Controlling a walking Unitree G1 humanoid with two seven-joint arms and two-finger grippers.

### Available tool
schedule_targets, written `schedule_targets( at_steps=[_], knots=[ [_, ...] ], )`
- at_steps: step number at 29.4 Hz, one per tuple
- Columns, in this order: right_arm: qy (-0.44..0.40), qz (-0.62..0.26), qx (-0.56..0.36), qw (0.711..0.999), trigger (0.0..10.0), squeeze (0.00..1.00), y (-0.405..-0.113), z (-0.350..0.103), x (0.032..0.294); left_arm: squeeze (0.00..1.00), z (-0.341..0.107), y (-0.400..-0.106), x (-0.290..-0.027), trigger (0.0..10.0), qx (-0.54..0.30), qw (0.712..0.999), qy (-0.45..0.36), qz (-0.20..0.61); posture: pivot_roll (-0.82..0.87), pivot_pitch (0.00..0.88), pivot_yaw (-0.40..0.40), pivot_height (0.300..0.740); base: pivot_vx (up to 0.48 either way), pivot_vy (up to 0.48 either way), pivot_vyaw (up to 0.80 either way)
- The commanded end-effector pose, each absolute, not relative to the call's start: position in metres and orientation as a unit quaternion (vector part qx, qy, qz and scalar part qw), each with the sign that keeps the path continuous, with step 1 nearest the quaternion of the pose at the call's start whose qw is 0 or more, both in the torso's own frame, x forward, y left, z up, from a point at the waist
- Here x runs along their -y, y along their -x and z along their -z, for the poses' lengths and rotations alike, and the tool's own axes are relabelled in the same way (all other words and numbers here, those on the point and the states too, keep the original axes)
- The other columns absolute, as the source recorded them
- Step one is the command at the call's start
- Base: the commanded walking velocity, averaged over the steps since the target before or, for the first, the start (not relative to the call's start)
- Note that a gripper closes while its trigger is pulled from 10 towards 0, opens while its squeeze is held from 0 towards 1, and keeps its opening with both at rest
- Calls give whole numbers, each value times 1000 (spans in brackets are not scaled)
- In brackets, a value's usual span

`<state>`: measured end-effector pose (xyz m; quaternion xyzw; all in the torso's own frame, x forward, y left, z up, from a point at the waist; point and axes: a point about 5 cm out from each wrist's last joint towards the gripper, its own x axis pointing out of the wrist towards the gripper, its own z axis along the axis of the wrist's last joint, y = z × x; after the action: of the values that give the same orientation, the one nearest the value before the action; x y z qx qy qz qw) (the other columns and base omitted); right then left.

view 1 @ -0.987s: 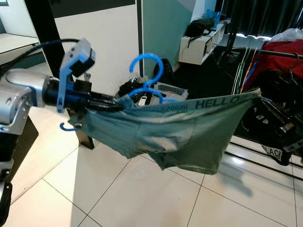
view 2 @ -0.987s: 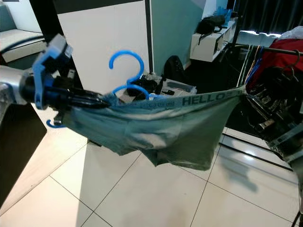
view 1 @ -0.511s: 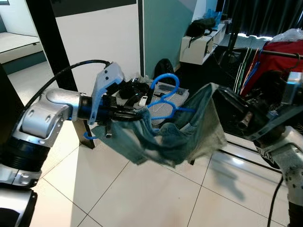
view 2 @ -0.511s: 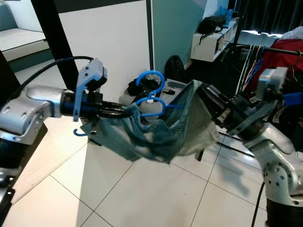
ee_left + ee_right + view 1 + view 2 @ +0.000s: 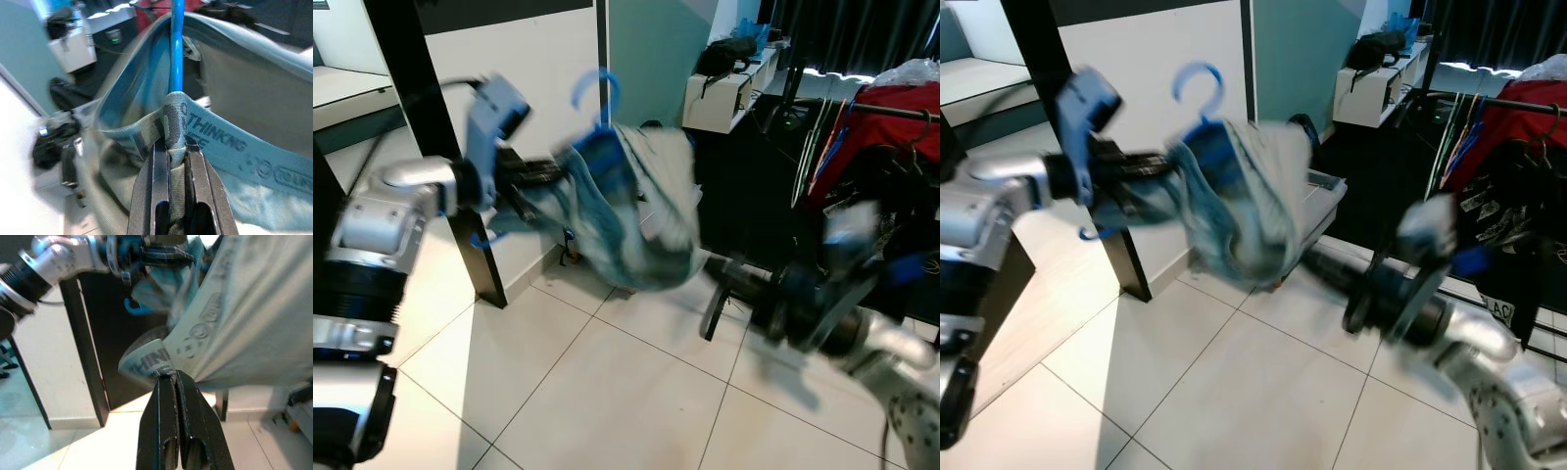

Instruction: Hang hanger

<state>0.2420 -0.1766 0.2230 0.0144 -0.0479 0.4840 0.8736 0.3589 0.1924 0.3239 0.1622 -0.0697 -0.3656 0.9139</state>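
While your left gripper (image 5: 177, 147) pinches the underwear's (image 5: 636, 220) waistband on the blue hanger (image 5: 592, 98) (raised before the white wall (image 5: 524, 88)), your right gripper (image 5: 174, 377) has its fingers closed on the waistband's other end, bare floor (image 5: 607, 401) below.

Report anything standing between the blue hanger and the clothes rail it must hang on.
Nothing visible blocks it. The left gripper holds the garment and blue hanger up; the clothes rail lies across bare floor.

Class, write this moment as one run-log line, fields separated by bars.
left pincer: shut on waistband | hanger: in shorts, raised | right pincer: shut, at waistband edge | hung: not yet
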Motion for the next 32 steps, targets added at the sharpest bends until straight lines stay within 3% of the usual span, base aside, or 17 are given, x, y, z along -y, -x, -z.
schedule_targets(
  at_steps=[1, 11, 13, 17, 19, 23, 32],
  knots=[
    [22, -484, 8, 875, 0, 0, -240, -208, 173, 0, -335, -358, -199, 7922, 90, 919, -162, 349, -44, 0, 10, 740, 0, 0, 0],
    [38, -394, 27, 918, 0, 0, -264, -213, 184, 0, -327, -351, -184, 8235, 89, 896, -171, 399, -37, 0, 7, 740, 0, 0, 0],
    [36, -335, 58, 940, 0, 0, -275, -224, 195, 0, -312, -348, -177, 8392, 67, 879, -203, 426, -39, 0, 6, 740, 0, 0, 0],
    [35, -316, 68, 946, 0, 0, -278, -228, 199, 0, -307, -347, -175, 8392, 60, 873, -215, 434, -39, 0, 6, 740, 0, 0, 0],
    [32, -268, 96, 958, 0, 0, -284, -239, 210, 0, -290, -342, -169, 8627, 27, 849, -254, 462, -39, 0, 7, 740, 0, 0, 0],
    [24, -238, 124, 963, 0, 0, -288, -252, 218, 0, -273, -340, -166, 8706, -4, 834, -288, 472, -41, 0, 6, 740, 0, 0, 0],
    [22, -215, 159, 963, 0, 0, -290, -270, 228, 0, -254, -346, -171, 8275, -42, 843, -307, 439, -43, 0, 6, 740, 0, 0, 0]
  ],
)
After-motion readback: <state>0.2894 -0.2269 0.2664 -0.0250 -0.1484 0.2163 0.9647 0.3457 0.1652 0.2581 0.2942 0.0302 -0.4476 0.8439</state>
